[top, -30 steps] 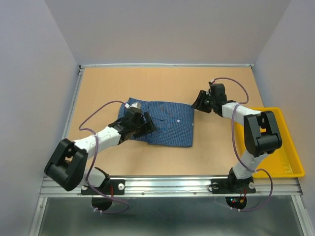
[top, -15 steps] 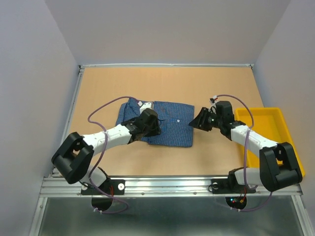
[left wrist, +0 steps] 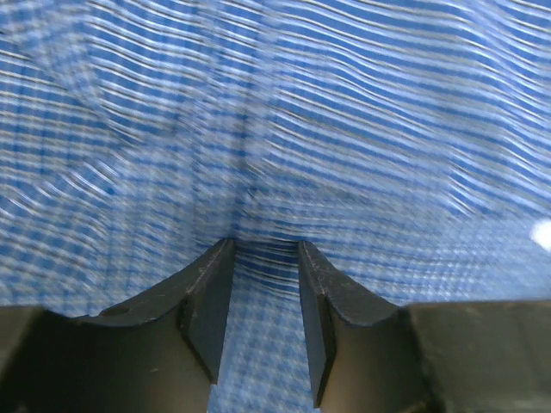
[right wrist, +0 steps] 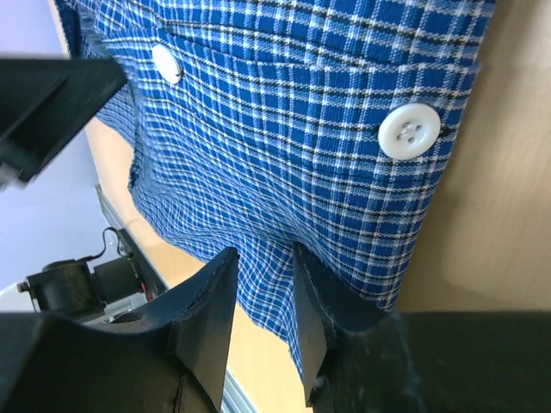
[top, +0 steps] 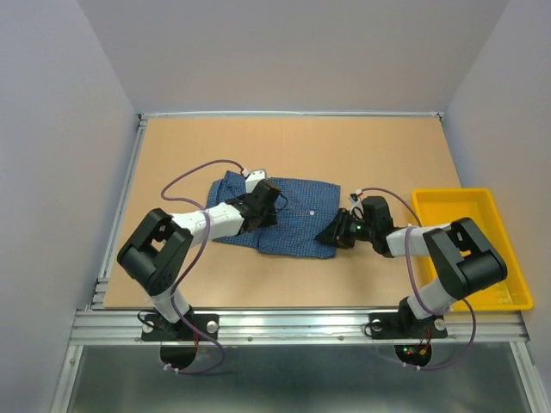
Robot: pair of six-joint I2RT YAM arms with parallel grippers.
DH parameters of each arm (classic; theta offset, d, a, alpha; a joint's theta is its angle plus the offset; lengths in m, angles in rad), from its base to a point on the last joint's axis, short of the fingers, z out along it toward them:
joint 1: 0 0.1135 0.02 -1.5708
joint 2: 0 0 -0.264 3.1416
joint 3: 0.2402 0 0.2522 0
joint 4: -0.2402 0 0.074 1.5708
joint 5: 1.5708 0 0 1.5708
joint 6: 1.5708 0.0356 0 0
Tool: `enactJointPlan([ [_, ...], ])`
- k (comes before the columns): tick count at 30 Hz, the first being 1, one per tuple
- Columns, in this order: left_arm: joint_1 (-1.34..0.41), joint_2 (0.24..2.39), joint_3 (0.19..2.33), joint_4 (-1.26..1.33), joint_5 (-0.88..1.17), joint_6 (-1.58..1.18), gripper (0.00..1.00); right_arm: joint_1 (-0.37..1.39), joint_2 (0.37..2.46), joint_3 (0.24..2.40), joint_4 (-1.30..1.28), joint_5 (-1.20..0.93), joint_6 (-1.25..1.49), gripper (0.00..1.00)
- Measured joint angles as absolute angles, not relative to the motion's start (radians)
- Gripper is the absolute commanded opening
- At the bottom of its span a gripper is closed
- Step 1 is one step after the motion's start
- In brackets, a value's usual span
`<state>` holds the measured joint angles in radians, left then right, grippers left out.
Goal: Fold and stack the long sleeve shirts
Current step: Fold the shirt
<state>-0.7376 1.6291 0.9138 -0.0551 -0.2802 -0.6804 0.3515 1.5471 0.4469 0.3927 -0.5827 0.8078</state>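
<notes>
Shirt [top: 284, 217]: you have it lying folded and flat on the tabletop [top: 258, 146], left of centre, well apart from the tray [top: 508, 284] at the right edge.

Left gripper [top: 265, 202]: it is low over the middle of the shirt. In the wrist view [left wrist: 265, 245] its jaws stand close together, cloth fills the gap, and creases run out from the tips. They are not yet pinching the shirt.

Right gripper [top: 331, 234]: it sits low at the shirt's near-right corner. In the wrist view [right wrist: 263, 254] its jaws straddle the hem with a narrow gap and cloth between them. I cannot tell whether they are clamped. A white button [right wrist: 410, 131] shows near that edge.
</notes>
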Motion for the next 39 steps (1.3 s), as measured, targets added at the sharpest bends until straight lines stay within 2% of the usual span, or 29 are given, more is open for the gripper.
enactJointPlan([
  [8,-0.631,1.725,0.986,-0.093,-0.297,-0.664,0.44,0.352,1.521,0.433,0.386,-0.545,0.798,0.39],
  [11,-0.600,1.723,1.007,-0.127,-0.319,-0.642,0.55,0.354,1.475,0.435,0.327,-0.522,0.770,0.41],
  [12,-0.594,1.716,1.009,-0.138,-0.326,-0.633,0.64,0.354,1.450,0.436,0.298,-0.513,0.757,0.43],
  [13,-0.590,1.704,1.009,-0.150,-0.331,-0.623,0.68,0.354,1.428,0.439,0.272,-0.504,0.748,0.45],
  [15,-0.589,1.663,1.009,-0.175,-0.340,-0.598,0.81,0.354,1.377,0.455,0.207,-0.484,0.728,0.52],
  [18,-0.645,1.557,1.009,-0.189,-0.364,-0.543,0.91,0.354,1.299,0.493,0.123,-0.443,0.704,0.65],
  [19,-0.676,1.519,1.009,-0.189,-0.371,-0.521,0.92,0.353,1.271,0.508,0.093,-0.425,0.696,0.74],
  [22,-0.809,1.411,1.009,-0.171,-0.382,-0.463,0.93,0.344,1.193,0.566,-0.018,-0.339,0.670,0.91],
  [25,-0.994,1.374,1.019,-0.146,-0.394,-0.410,0.92,0.323,1.132,0.599,-0.114,-0.234,0.653,0.99],
  [28,-1.115,1.441,1.045,-0.139,-0.413,-0.371,0.90,0.308,1.080,0.609,-0.203,-0.140,0.647,1.00],
  [29,-1.203,1.573,1.095,-0.138,-0.435,-0.340,0.88,0.307,1.038,0.615,-0.297,-0.030,0.647,1.00],
  [39,-1.291,1.856,1.259,-0.155,-0.503,-0.270,0.85,0.302,0.935,0.626,-0.441,0.178,0.651,1.00],
])
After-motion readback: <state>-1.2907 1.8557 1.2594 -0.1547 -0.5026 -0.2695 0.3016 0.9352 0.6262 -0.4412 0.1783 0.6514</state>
